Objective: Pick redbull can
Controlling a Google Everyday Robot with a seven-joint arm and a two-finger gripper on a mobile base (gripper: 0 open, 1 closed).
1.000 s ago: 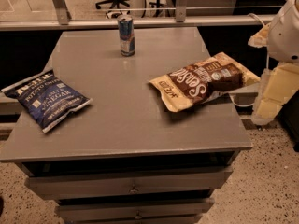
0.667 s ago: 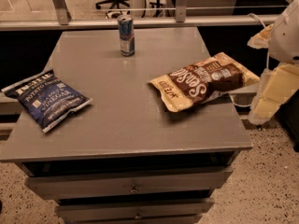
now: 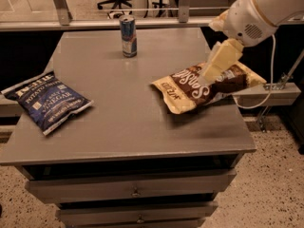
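The gripper (image 3: 216, 65) hangs over the right side of the grey table (image 3: 123, 127). Its cream tip is over the brown chip bag (image 3: 190, 91); how high above it, or whether it touches it, I cannot tell. It is open. The redbull can (image 3: 128, 36) stands upright, well apart to the gripper's far left, near the back edge. The brown bag reads "SunChips". The blue bag (image 3: 47, 101), farther left, reads "Potato" and "Vinegar".
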